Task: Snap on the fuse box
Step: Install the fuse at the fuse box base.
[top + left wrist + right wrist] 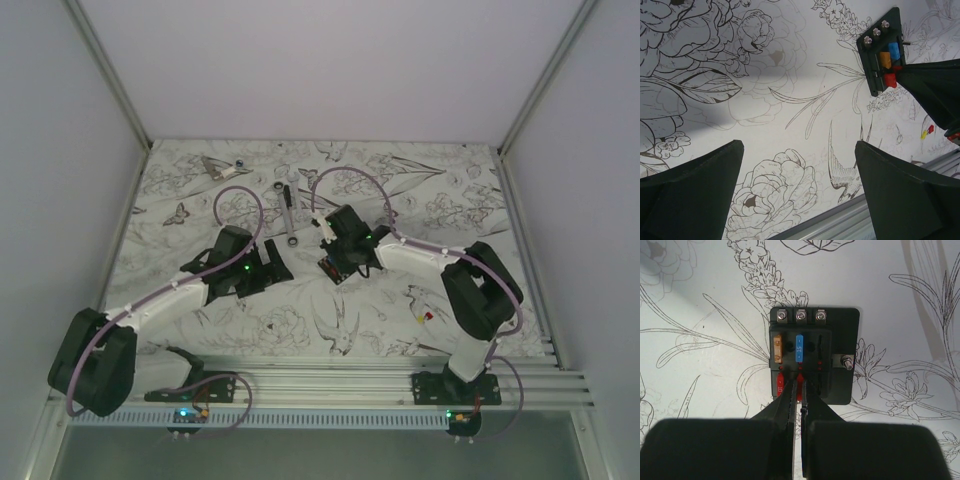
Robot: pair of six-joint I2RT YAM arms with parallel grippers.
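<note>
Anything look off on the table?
Two tiny loose fuses, yellow and red, lie on the floral table cover at its near right, apart from the black square plastic fuse box, where some slots look empty.

We see a black fuse box (815, 357) bearing an orange fuse (778, 350), a blue fuse (799, 347), red fuses (780, 385) and silver screws (801, 315), on a white table (700, 300) patterned with black line-drawn flowers, leaves, birds and butterflies.
</note>
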